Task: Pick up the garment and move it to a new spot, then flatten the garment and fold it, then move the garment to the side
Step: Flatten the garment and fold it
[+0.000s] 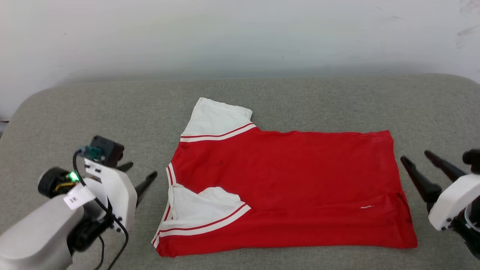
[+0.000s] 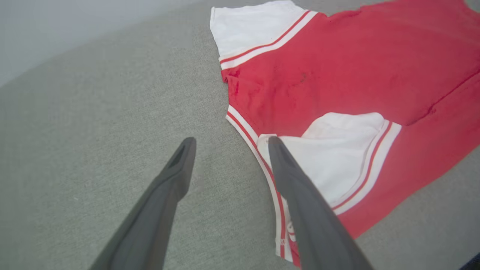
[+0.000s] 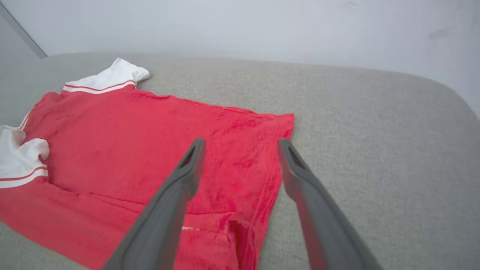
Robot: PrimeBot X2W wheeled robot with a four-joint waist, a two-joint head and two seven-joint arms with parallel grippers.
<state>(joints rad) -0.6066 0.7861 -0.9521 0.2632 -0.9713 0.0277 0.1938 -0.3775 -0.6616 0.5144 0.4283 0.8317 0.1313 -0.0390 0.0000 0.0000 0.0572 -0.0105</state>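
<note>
The garment (image 1: pixel 292 187) is a red T-shirt with white sleeves and red-and-white trim. It lies spread on the grey cushion, collar to the left, hem to the right, with its near long edge folded up over the body. One white sleeve (image 1: pixel 217 118) sticks out at the far side; the other (image 1: pixel 204 208) lies folded onto the red. My left gripper (image 1: pixel 141 173) stands open just left of the collar, holding nothing. Beside the hem my right gripper (image 1: pixel 416 156) is open and empty. The garment (image 2: pixel 337 93) and open left gripper (image 2: pixel 228 144) show in the left wrist view, the garment (image 3: pixel 150 150) and right gripper (image 3: pixel 242 144) in the right wrist view.
The grey cushion (image 1: pixel 112 108) spreads wide around the garment, with rounded corners at far left and far right. A pale wall (image 1: pixel 240 33) rises behind its far edge. Bare cushion lies left of the collar and right of the hem.
</note>
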